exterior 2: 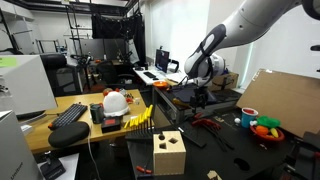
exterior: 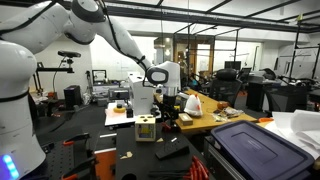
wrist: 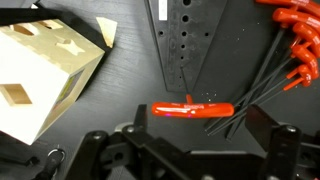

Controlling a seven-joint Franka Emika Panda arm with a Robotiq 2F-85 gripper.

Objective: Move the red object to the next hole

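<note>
In the wrist view a red T-handle hex key (wrist: 192,109) sits crosswise at the near end of a grey metal strip with a row of holes (wrist: 178,45). Only a short stub of its shaft shows, so I cannot tell whether it stands in a hole. My gripper (wrist: 200,128) is open, with one dark finger on each side of the handle and not touching it. In both exterior views the gripper (exterior: 165,100) (exterior 2: 200,96) hangs well up over the black table.
Several more red T-handle keys (wrist: 285,50) lie fanned at the right. A wooden shape-sorter box (wrist: 45,75) (exterior: 147,127) (exterior 2: 168,152) stands close on the left. A white hard hat (exterior 2: 116,101) and a keyboard (exterior 2: 68,114) lie on the wooden desk. A bowl (exterior 2: 266,129) stands on the table.
</note>
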